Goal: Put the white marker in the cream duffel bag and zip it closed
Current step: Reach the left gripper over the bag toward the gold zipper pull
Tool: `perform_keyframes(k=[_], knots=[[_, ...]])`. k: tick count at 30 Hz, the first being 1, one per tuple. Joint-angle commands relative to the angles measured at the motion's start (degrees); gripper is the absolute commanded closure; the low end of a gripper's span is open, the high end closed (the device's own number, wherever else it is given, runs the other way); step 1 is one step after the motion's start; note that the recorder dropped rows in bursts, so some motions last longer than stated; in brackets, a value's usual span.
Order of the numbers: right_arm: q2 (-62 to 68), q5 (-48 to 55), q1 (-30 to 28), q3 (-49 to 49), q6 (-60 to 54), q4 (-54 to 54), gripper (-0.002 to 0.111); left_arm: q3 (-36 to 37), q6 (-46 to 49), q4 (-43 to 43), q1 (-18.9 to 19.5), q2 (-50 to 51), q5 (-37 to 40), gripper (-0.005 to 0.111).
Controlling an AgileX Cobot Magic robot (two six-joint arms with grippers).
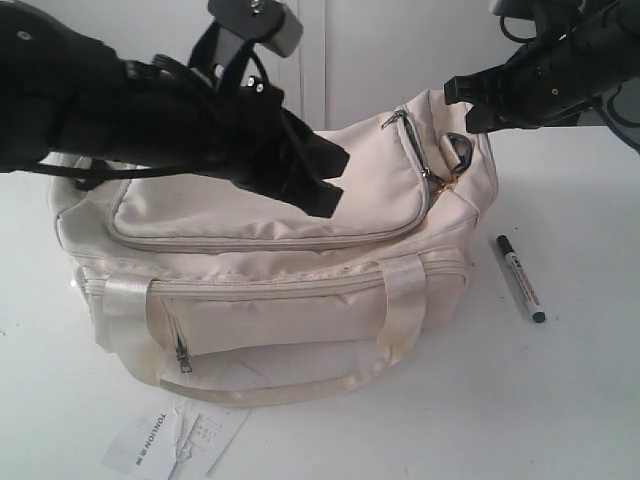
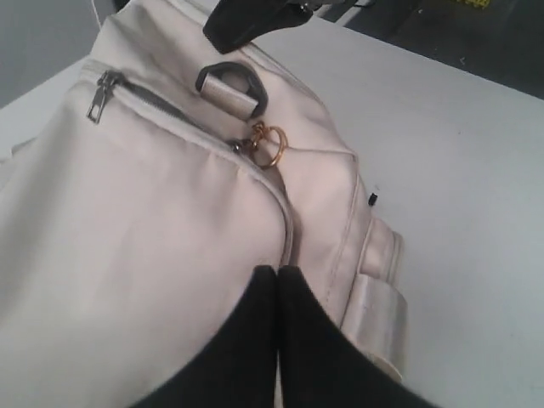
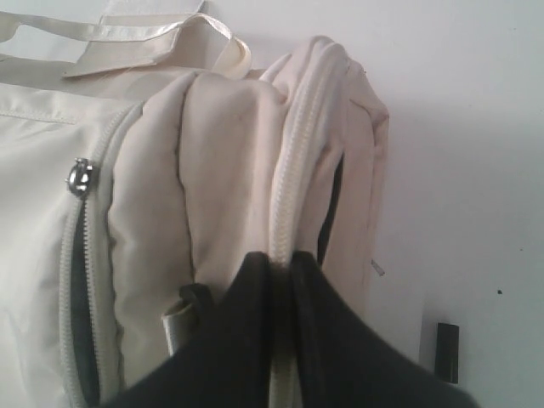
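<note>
white tabletop point(image 1: 580, 400) carries the cream duffel bag point(image 1: 270, 290); the white marker point(image 1: 520, 277) lies just right of it, long axis front to back, nearer the right gripper point(image 1: 460, 100), whose jaws pinch the bag's zip seam point(image 3: 289, 170). left gripper point(image 2: 277, 274) jaws are pressed together, empty.

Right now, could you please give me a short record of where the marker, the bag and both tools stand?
white marker: on the table beside the bag, not in it
cream duffel bag: upright on the table
left tool: shut, empty, over the bag's top
right tool: shut on the bag's end nearest the marker
paper tag: on the table in front of the bag
</note>
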Motion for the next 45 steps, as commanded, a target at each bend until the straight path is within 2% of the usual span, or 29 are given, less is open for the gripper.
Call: perform_keyframes(k=[1,7,13,16,19,23,31,45], knots=[[0.02,-1.09,-0.35,-0.35,-0.66,0.32,0.108,-4.06,4.19,-1.44,-2.7,4.4,-1.58,0.107],[0.02,-1.09,-0.35,-0.35,-0.66,0.32,0.108,-8.4,6.22,-1.32,-5.0,9.35,-2.04,0.107],[0.02,-1.09,-0.35,-0.35,-0.66,0.32,0.108,-11.95,18.34,-1.32,-6.45,13.9,-3.27,0.106],[0.02,-1.09,-0.35,-0.35,-0.66,0.32,0.108,-13.09,23.84,-1.21,-6.97,15.89,-4.61,0.094],[0.02,-1.09,-0.35,-0.35,-0.66,0.32,0.108,-14.37,26.03,-1.19,-7.07,18.01,-5.57,0.075],[0.02,-1.09,-0.35,-0.35,-0.66,0.32,0.108,-15.82,29.59,-0.96,-7.71,20.08,-9.09,0.062],[0.02,-1.09,-0.35,-0.35,-0.66,0.21,0.108,-18.1,32.63,1.1,-9.19,23.48,-13.91,0.061],[0.02,-1.09,-0.35,-0.35,0.25,0.21,0.108,-18.65,32.63,5.32,-9.19,25.53,-14.16,0.061]])
